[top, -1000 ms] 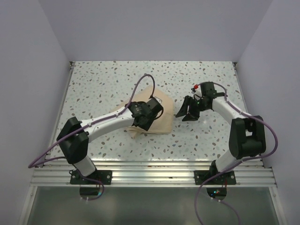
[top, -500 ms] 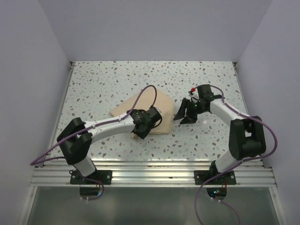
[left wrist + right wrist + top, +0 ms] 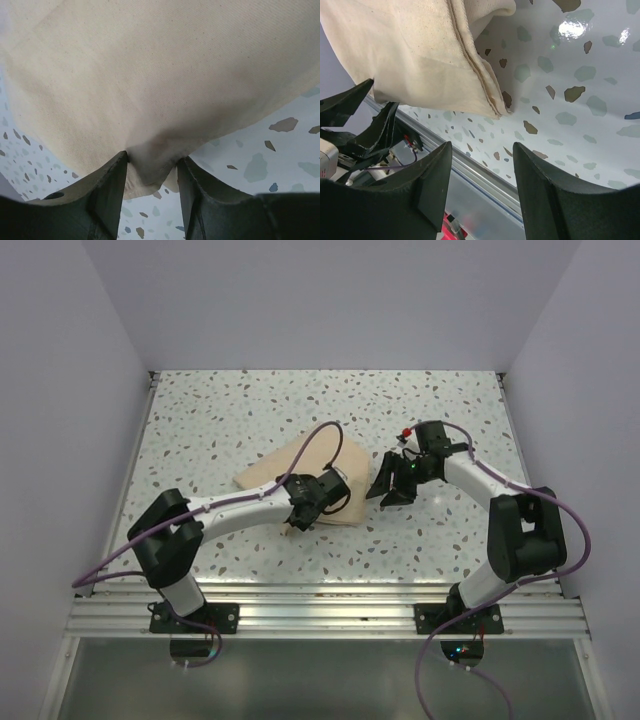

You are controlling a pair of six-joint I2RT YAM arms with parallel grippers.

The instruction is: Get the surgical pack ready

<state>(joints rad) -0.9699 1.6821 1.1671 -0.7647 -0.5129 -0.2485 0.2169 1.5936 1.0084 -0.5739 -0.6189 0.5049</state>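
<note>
The surgical pack (image 3: 268, 471) is a tan folded cloth bundle lying mid-table; what it holds is hidden. My left gripper (image 3: 293, 521) is down at the bundle's near edge. In the left wrist view its fingers (image 3: 114, 172) stand apart, astride a raised hump of the tan cloth (image 3: 150, 75) that touches both tips of the left gripper (image 3: 152, 162). My right gripper (image 3: 386, 486) hovers just right of the bundle, open and empty. The right wrist view shows the bundle's layered edge (image 3: 420, 55) ahead of the right gripper (image 3: 482, 150), not touching it.
A metal rail (image 3: 320, 612) runs along the table's near edge, also seen beyond the right gripper as the rail (image 3: 470, 167). The left arm's purple cable (image 3: 322, 432) loops over the bundle. Grey walls close in the speckled table (image 3: 220, 410) on three sides.
The left gripper slid back over the bundle to its near edge and its jaws narrowed around a cloth fold. The right gripper drifted slightly left toward the bundle, still open.
</note>
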